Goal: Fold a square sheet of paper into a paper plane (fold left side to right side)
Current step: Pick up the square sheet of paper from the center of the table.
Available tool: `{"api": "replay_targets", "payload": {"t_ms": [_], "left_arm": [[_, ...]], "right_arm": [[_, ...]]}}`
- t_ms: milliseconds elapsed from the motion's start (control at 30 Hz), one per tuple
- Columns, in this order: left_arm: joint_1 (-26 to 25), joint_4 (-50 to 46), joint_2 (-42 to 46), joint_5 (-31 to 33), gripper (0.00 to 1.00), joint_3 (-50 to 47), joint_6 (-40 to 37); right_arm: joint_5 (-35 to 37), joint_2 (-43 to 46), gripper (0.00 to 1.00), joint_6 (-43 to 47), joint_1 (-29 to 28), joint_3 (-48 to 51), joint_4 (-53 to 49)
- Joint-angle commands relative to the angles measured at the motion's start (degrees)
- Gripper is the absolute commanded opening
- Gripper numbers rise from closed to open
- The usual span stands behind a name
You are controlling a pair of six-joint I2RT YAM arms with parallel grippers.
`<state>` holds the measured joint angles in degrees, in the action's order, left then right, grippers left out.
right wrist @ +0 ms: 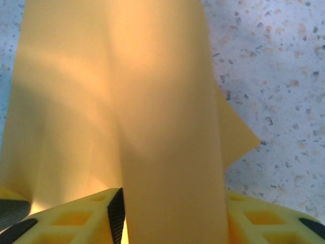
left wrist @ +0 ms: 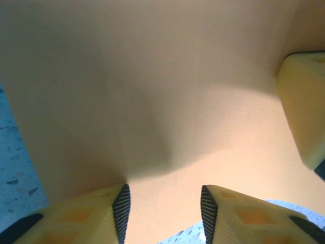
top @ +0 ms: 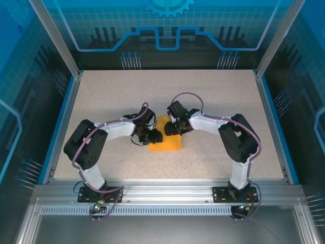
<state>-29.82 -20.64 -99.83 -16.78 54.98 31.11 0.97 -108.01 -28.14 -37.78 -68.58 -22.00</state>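
Note:
The square sheet of paper (top: 170, 145) is bright orange and lies at the table's middle, partly under both grippers. My left gripper (top: 152, 136) rests on its left part. In the left wrist view the paper (left wrist: 152, 91) bulges upward in front of my left gripper (left wrist: 165, 195), whose jaws stand apart with the sheet running between them. My right gripper (top: 175, 127) is over the sheet's upper right. In the right wrist view a raised flap of the paper (right wrist: 172, 152) spans the gap of my right gripper (right wrist: 172, 198), hiding the right pad. The jaws stand apart.
The speckled table (top: 213, 96) is bordered by blue rails (top: 271, 122) at left and right, with metal frame posts at the back corners. A yellow finger (left wrist: 304, 112) of the other gripper shows at the right of the left wrist view, close to the paper.

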Motion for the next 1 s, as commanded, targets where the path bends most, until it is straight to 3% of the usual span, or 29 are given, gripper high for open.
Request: {"api": "replay_targets", "payload": {"t_ms": [0, 300, 533, 767, 867, 967], "left_arm": [[0.43, -0.82, 4.04, 0.08, 0.49, -0.84, -1.35], [6.99, 1.53, 16.35, -3.10, 0.72, -4.39, -1.68], [15.50, 13.58, 30.62, -12.94, 0.90, -12.20, 2.73], [17.98, 28.59, 37.81, -25.45, 0.96, -13.68, 7.63], [17.88, 34.52, 39.38, -30.32, 0.96, -13.19, 9.52], [17.53, 34.24, 40.47, -33.02, 0.97, -11.20, 8.78]], "right_arm": [[-2.25, 2.78, 0.40, 0.81, -0.11, 0.26, -1.14], [-10.27, 12.16, 0.27, 3.34, 2.42, 5.61, 6.15], [-22.58, 25.67, 0.25, 5.44, 7.66, 11.91, 13.31], [-38.31, 37.44, 0.25, 7.29, 12.11, 11.84, 15.32], [-42.03, 40.19, 0.25, 7.80, 12.16, 9.52, 14.03], [-44.51, 41.36, 0.25, 6.41, 12.00, 7.87, 14.52]]}}
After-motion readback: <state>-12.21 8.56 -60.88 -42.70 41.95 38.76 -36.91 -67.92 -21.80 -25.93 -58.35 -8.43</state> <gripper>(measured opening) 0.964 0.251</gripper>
